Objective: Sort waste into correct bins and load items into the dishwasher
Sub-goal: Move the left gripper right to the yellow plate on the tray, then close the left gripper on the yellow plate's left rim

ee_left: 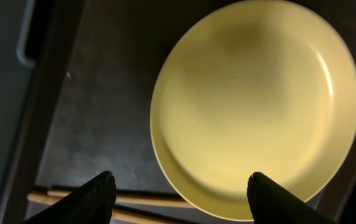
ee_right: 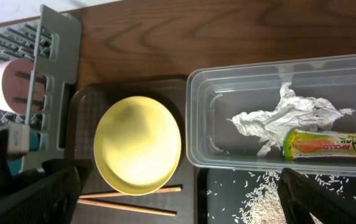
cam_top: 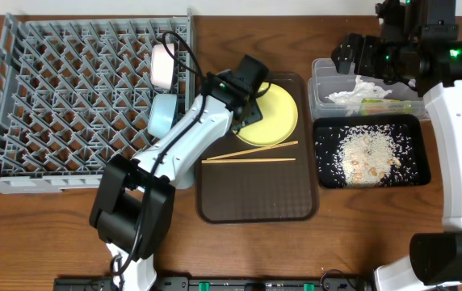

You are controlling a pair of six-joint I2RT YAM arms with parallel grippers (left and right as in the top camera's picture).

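Yellow-green plate (ee_left: 252, 106) beneath left gripper (ee_left: 181, 183), jaws apart; right gripper (ee_right: 184, 199) near clear tub (ee_right: 203, 124), apart.

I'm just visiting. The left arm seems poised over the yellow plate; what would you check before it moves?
1. Left end effector open: ok, its fingers are apart over the plate rim.
2. Plate empty: ok.
3. Chopsticks clear of the plate: cannot tell; they lie right by its rim.
4. Right end effector out of the way: ok, it is open over the tub.
5. Free space in the rack: ok, many pegs are free beside the cup and blue bowl.
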